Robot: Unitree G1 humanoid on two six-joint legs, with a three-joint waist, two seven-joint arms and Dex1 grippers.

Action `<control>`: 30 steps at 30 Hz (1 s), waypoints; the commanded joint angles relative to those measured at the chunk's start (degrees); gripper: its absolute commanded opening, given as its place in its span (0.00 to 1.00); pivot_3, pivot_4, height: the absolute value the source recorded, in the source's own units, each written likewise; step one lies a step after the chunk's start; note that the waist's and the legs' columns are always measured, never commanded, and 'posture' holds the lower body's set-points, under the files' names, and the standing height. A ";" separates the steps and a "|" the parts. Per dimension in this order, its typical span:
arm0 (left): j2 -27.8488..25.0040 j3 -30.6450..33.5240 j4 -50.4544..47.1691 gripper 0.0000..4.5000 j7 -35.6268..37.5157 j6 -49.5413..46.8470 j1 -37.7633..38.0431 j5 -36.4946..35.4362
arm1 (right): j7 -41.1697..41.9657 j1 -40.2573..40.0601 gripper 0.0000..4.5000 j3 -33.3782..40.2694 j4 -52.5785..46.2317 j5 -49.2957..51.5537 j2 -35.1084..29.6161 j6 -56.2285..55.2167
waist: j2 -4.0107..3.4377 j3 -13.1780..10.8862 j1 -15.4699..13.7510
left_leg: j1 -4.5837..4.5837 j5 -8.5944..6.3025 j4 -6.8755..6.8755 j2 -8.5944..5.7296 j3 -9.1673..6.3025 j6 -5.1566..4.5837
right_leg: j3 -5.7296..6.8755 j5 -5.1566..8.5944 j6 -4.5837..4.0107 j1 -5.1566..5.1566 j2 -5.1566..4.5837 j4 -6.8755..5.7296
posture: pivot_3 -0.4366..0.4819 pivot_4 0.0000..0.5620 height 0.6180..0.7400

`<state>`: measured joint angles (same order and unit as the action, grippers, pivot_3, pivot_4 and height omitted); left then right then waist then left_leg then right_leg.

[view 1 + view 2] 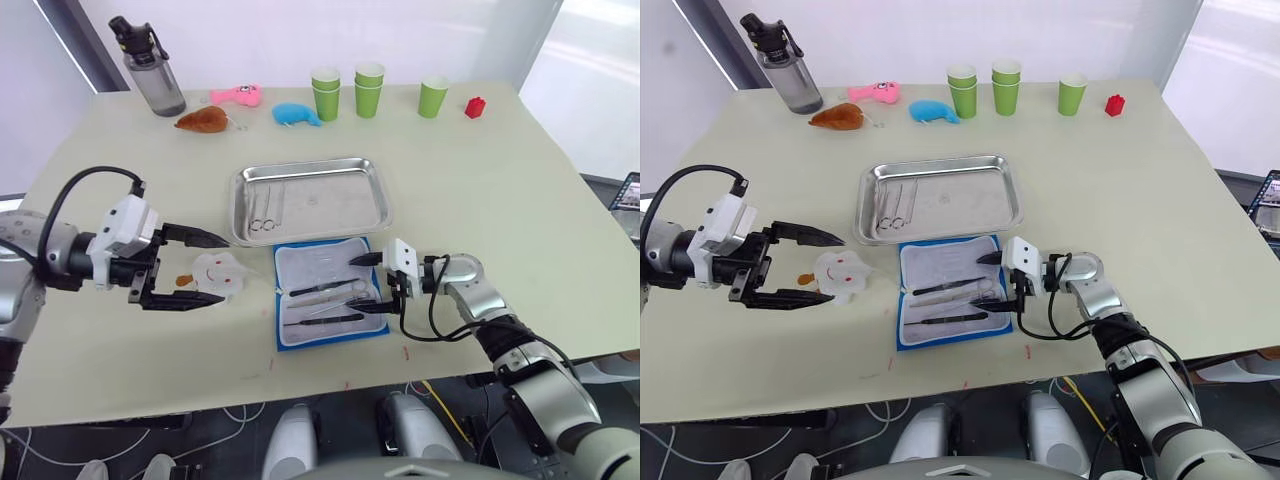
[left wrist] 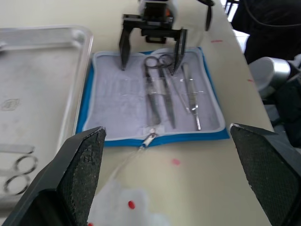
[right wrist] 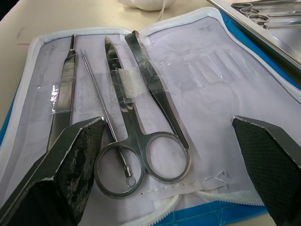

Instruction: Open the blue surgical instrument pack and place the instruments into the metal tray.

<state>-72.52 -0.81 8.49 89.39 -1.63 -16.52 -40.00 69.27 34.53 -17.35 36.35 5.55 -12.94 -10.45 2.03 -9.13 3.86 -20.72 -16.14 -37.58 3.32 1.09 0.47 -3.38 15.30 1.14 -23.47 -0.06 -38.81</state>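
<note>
The blue surgical instrument pack (image 1: 330,292) lies open near the table's front edge, just in front of the metal tray (image 1: 310,200). Right gripper (image 1: 371,283), fingers wide, is down at the scissors (image 3: 136,141); next, keep it still and open. Left gripper (image 1: 190,268) moves toward the pack, wide open.

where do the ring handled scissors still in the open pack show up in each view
Left eye view: scissors in the blue pack's middle, rings by the right gripper.
Right eye view: same spot, below the metal tray.
Left wrist view: centre top, rings toward the right gripper.
Right wrist view: centre, rings nearest the camera.
Shared landmark: the pack's pale lining.
</note>
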 commanded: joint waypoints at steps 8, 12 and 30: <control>5.62 -2.34 -3.62 0.99 1.89 2.27 -1.50 1.48 | -0.06 -3.72 1.00 -2.92 4.47 -4.08 -1.25 1.66 | -0.01 0.02 -0.15 | 0.02 0.00 0.03 -0.02 0.16 0.00 | -0.03 0.01 0.02 0.00 0.04 -0.01 | 0.48 0.27 0.95; 10.71 -2.31 -6.16 0.99 -2.24 1.58 -0.72 5.64 | -0.07 -4.02 1.00 -2.89 3.93 -4.01 -1.41 1.99 | 0.03 0.04 -0.11 | -0.01 0.00 0.04 -0.02 0.18 0.00 | -0.04 -0.06 0.05 0.00 0.06 0.01 | 0.48 0.27 0.95; 27.55 -6.62 1.97 0.99 -16.55 1.52 -6.92 24.48 | -1.11 -4.08 1.00 -2.64 3.46 -4.08 -1.45 2.43 | 0.34 0.24 -0.46 | 0.00 0.00 0.06 -0.04 0.16 0.00 | -0.09 -0.20 0.06 0.01 0.11 -0.02 | 0.48 0.27 0.95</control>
<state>-45.09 -7.48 9.92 72.33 -1.73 -22.46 -16.47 69.06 33.64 -17.27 34.92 5.55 -13.46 -10.34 2.37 -8.89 3.40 -20.73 -16.13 -37.52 3.28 1.26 0.47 -3.45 15.09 1.20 -23.46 0.05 -38.83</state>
